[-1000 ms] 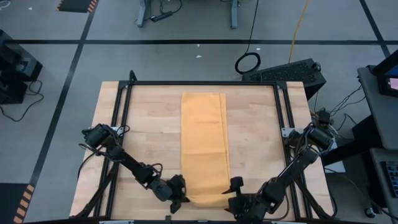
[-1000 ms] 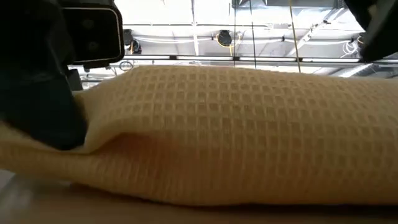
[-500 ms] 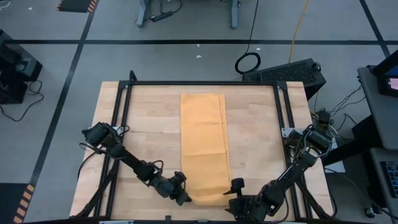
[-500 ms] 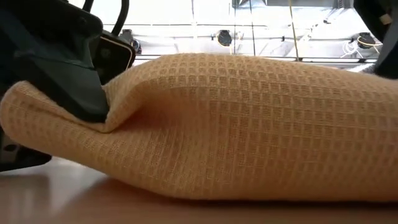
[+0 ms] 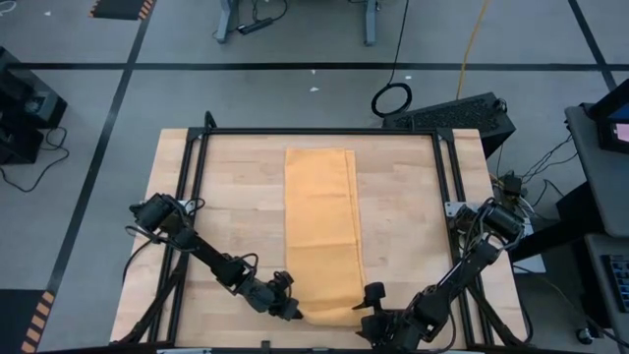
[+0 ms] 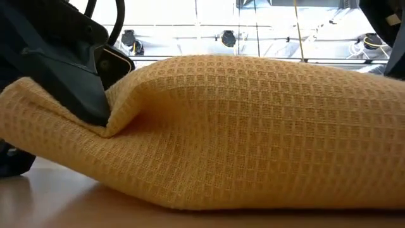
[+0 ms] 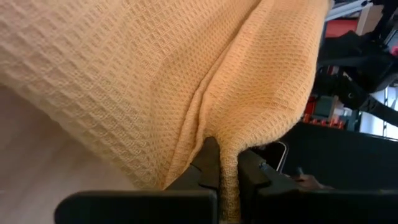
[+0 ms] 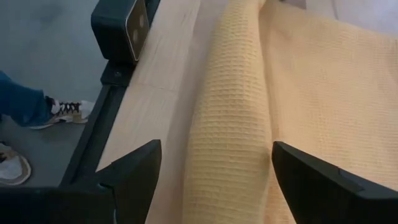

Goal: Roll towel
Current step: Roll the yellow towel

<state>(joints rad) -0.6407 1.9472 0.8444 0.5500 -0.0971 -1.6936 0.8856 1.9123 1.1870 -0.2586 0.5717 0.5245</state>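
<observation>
A long strip of orange-yellow towel (image 5: 320, 231) is laid lengthwise down the middle of the pale wooden bench (image 5: 236, 211), from near the far edge to the near edge. A waffle weave of small raised squares is shown by the cloth in the low view (image 6: 253, 126). At the near edge the end of the towel is lifted and turned over into a soft, rounded hump, with a crease pressed into it on one side.

The left gripper (image 5: 293, 312) is placed at the near-left corner of the towel. In the left wrist view its dark fingers (image 7: 208, 165) are pressed together on a thin folded edge of the fabric, which is pinched between them and gathered into pleats above (image 7: 186, 74).

The right gripper (image 5: 371, 301) is held just beside the near-right corner of the towel. In the right wrist view its two dark, flat-sided fingers (image 8: 134, 168) are spread wide, and the rolled ridge of cloth (image 8: 233, 118) is seen between them without being gripped. Wood grain planks and a black metal frame rail (image 8: 93, 140) are seen along the bench edge. Beyond that rail, on the grey floor, a person's shoe (image 8: 65, 112) with dark laces and a blue trouser leg are visible.
</observation>
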